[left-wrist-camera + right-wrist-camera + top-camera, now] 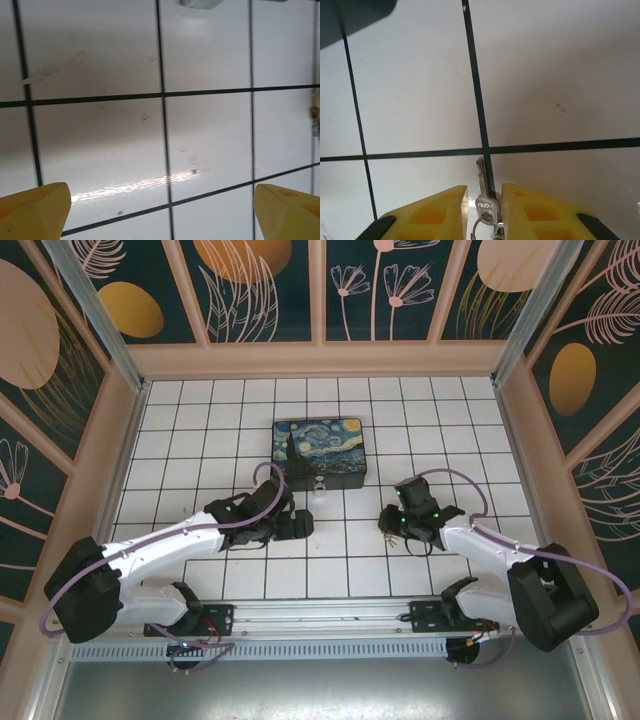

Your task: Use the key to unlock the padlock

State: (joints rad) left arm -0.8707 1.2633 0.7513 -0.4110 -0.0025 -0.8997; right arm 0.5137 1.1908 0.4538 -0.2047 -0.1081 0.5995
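Right claw (483, 188) narrowly open astride key (485, 204)

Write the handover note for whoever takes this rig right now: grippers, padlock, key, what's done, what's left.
Left gripper: open, empty, over bare tile near the box.
Right gripper: jaws narrow either side of the key, which lies on the tile; firm pinch not confirmed.
Padlock: at the box's near edge, ungripped; too small to tell if locked.
Done: right gripper lined up on key.
Left: grip and lift key, steady padlock, insert, turn.
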